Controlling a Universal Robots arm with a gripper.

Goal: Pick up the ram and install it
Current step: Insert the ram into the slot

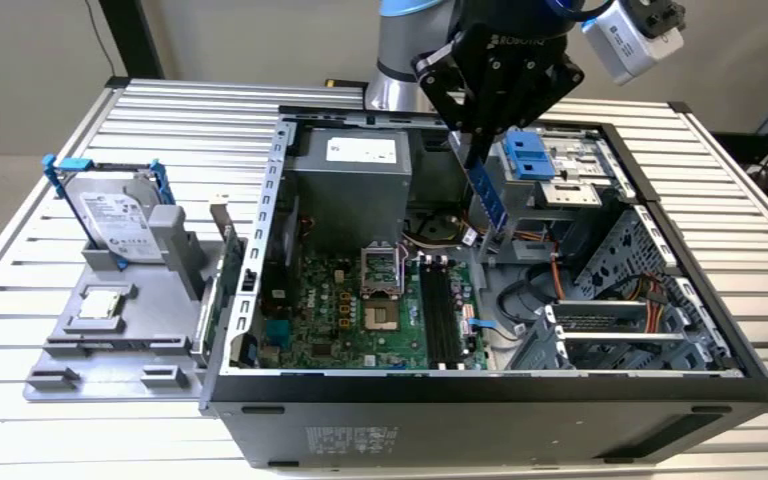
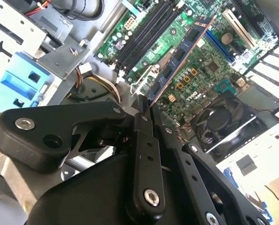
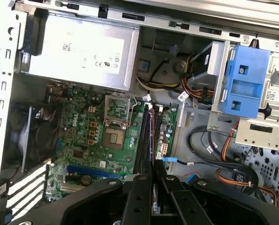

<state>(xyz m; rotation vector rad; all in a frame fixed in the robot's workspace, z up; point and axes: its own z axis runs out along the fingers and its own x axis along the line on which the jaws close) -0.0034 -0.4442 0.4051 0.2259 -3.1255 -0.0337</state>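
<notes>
Computer case [image 1: 491, 385] open on top. Gripper [image 1: 471, 142] clamping ram [image 1: 487, 200] hangs over opening, clear of walls. Memory slots [image 1: 438, 310] unobstructed; cables [image 1: 534, 293] just beside on exterior view's right. Power supply [image 1: 351, 165], blue drive bracket [image 1: 524, 158] crowd far side.

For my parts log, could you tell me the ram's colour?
The ram is blue with black chips, clearest in the second wrist view.

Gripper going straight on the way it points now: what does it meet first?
Likely the black memory slots on the motherboard: the ram held in the gripper lines up with them in the first wrist view; depth unclear.
</notes>
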